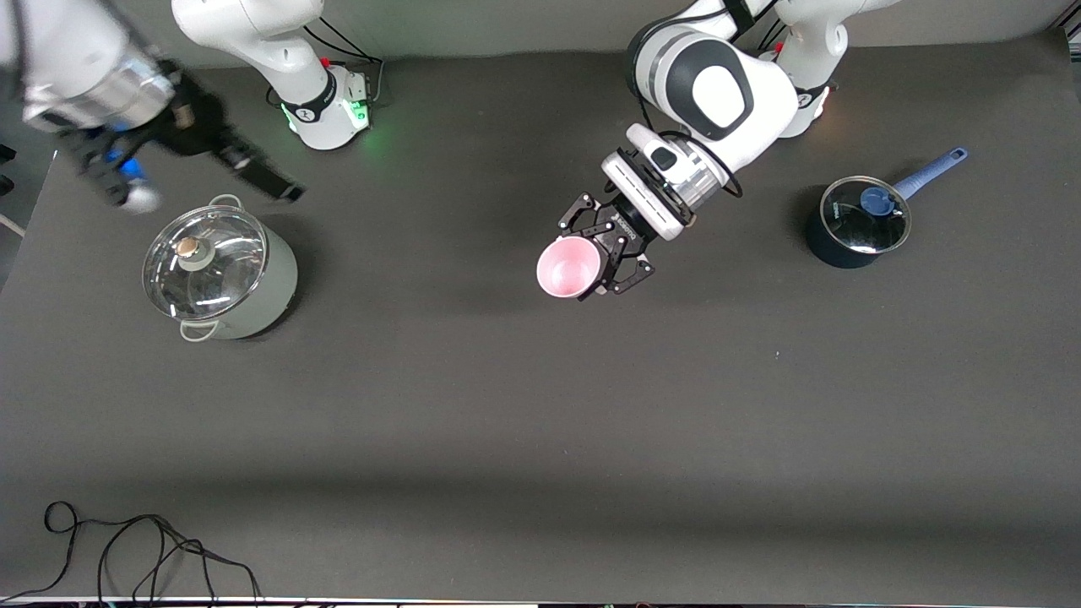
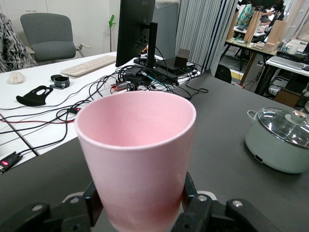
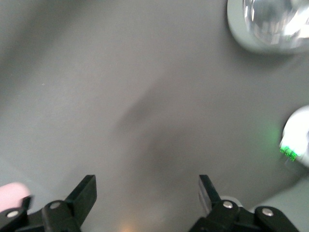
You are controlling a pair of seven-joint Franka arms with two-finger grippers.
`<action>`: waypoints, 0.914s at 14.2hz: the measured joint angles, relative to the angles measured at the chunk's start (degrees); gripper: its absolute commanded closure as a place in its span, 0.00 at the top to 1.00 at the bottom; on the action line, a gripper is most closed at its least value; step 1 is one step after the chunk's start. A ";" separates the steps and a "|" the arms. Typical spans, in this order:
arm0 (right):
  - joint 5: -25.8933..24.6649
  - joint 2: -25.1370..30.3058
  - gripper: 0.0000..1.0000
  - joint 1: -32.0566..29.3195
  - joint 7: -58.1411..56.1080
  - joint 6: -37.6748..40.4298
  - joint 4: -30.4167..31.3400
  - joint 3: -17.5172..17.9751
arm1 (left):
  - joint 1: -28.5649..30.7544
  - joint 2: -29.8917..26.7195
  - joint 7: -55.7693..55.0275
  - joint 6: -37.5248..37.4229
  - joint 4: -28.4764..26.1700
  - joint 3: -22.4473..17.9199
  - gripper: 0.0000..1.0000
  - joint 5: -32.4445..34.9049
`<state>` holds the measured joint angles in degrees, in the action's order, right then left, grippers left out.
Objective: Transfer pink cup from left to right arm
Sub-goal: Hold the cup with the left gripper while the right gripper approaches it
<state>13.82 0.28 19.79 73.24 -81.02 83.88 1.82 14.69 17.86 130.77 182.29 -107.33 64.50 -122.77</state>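
The pink cup [image 1: 567, 267] [image 2: 137, 154] is held up over the middle of the table, tipped so its open mouth faces the front camera. My left gripper [image 1: 584, 262] [image 2: 140, 205] is shut on the cup's lower part, with a black finger [image 2: 92, 203] pressed on each side. My right gripper [image 1: 207, 181] [image 3: 147, 191] hangs blurred in the air at the right arm's end of the table, above the pale green pot and well apart from the cup. Its two fingers [image 3: 84, 193] stand wide open with only bare table between them.
A pale green pot [image 1: 220, 270] [image 2: 282, 140] [image 3: 270, 24] with a glass lid stands toward the right arm's end. A dark blue saucepan [image 1: 857, 221] with a glass lid and long handle stands toward the left arm's end. Loose black cable [image 1: 127, 549] lies by the table's edge nearest the front camera.
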 measured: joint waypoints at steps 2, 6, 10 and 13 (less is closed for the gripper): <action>2.38 -2.90 0.94 3.38 10.71 -0.75 -3.89 0.04 | -0.01 0.02 -0.11 0.09 0.00 -0.05 0.57 0.00; 3.95 -11.41 0.95 8.71 24.89 -6.89 -13.77 0.04 | -0.03 0.05 -0.15 0.16 0.02 -0.08 0.57 -0.01; 3.95 -17.02 0.95 13.24 30.86 -14.43 -16.87 0.03 | -0.03 0.05 -0.41 0.35 0.03 -0.11 0.58 -0.03; 3.95 -19.66 0.96 14.17 31.19 -15.58 -17.91 0.03 | -0.04 0.06 -0.57 0.86 0.04 -0.13 0.58 -0.05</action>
<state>17.78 -19.38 33.96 104.43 -96.60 65.97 1.85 14.65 17.92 130.21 183.16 -107.29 64.38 -122.82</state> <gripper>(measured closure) 0.040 0.339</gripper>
